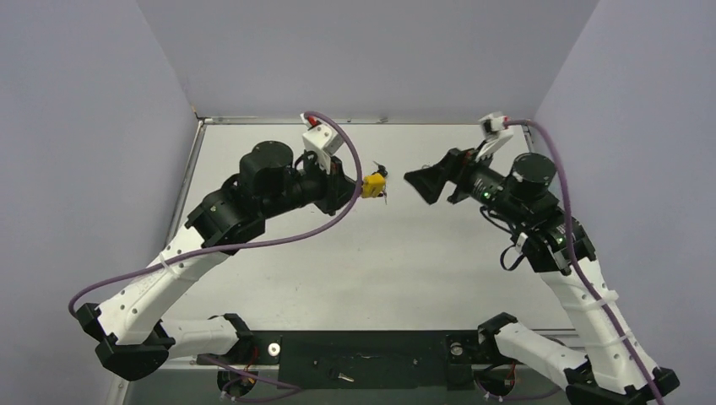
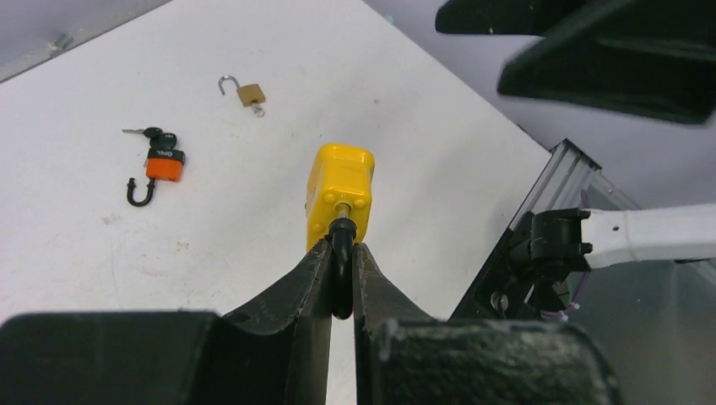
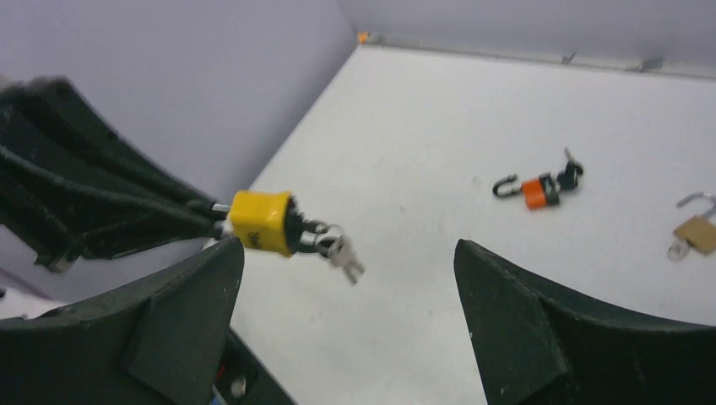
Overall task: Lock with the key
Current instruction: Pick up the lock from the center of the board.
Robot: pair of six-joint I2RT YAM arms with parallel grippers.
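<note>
My left gripper (image 2: 341,253) is shut on the black shackle of a yellow padlock (image 2: 339,196) and holds it in the air above the table. The padlock also shows in the top view (image 1: 374,184) and in the right wrist view (image 3: 262,221). A key with a ring and spare keys (image 3: 336,246) sticks out of its far end, toward my right gripper. My right gripper (image 1: 422,183) is open and empty, a short way right of the padlock; its fingers (image 3: 523,321) frame the padlock's key end.
An orange padlock (image 2: 163,165) with an open black shackle and keys lies on the white table; it also shows in the right wrist view (image 3: 537,191). A small brass padlock (image 2: 250,93) with open shackle lies near it, also in the right wrist view (image 3: 696,232). Grey walls enclose the table.
</note>
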